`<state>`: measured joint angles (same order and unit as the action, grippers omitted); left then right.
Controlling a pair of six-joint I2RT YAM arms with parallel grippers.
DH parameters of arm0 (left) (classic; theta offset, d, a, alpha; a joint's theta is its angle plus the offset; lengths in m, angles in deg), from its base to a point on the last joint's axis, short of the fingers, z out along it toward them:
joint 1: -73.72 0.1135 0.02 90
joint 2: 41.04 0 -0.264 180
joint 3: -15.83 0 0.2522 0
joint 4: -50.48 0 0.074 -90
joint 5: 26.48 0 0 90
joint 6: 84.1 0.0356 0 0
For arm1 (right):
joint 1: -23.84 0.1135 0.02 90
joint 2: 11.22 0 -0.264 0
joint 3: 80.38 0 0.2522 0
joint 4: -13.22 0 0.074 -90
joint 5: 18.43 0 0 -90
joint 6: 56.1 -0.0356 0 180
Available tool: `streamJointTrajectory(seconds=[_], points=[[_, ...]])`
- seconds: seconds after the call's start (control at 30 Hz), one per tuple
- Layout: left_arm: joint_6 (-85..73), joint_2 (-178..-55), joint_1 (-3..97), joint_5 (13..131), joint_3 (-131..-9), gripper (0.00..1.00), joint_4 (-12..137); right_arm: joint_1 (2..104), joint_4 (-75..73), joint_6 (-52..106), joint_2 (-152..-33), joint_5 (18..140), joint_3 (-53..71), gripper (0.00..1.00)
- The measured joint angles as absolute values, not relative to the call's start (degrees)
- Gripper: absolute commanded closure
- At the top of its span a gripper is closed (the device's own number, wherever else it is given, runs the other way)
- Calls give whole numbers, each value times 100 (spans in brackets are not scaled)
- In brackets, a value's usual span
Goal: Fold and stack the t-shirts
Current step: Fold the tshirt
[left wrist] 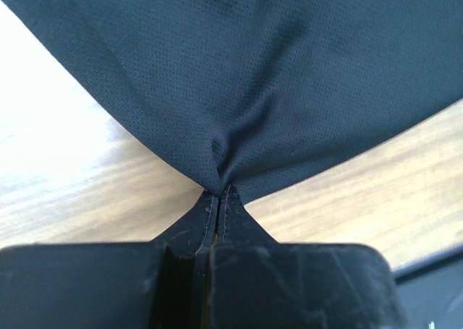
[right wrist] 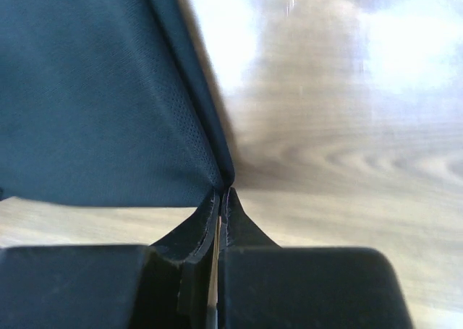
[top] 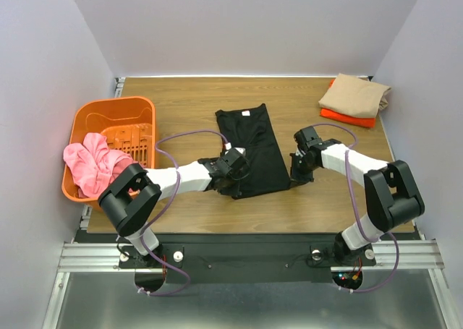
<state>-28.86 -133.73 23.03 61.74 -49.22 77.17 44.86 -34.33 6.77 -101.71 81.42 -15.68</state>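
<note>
- Left tool (left wrist: 218,191) clamped on the black t-shirt (top: 255,144), corner nearer the basket (top: 116,102)
- Right tool (right wrist: 224,193) clamped on its corner farther from the basket
- It lies on the tabletop (top: 188,97)

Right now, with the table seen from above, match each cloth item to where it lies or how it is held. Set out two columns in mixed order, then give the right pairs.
Column 1
1. black shirt
2. tan shirt
3. orange shirt
4. pink cloth

Column 2
A. folded, lowest layer at the far right corner of the table
B. heaped at the near end of the basket
C. pinched by the left gripper and the right gripper, mid-table
D. folded, lying on top of another shirt

Pairs: 1-C, 2-D, 3-A, 4-B
</note>
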Motion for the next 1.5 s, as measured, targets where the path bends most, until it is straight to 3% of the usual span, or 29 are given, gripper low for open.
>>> streamJointTrajectory(seconds=[0.57, 1.03, 1.5], points=[[-2648, -12474, 2272, 7695, -5223, 100, 8677, 4486, -5448, 891, -8869, 8404, -982, 100], [-3774, -11528, 1986, 8777, -5232, 100, 8963, 4488, -7214, 825, -8056, 8631, -182, 100], [-4455, -11441, 2254, 8972, -5776, 100, 8950, 4488, -7371, 440, -8655, 8356, 1540, 99]])
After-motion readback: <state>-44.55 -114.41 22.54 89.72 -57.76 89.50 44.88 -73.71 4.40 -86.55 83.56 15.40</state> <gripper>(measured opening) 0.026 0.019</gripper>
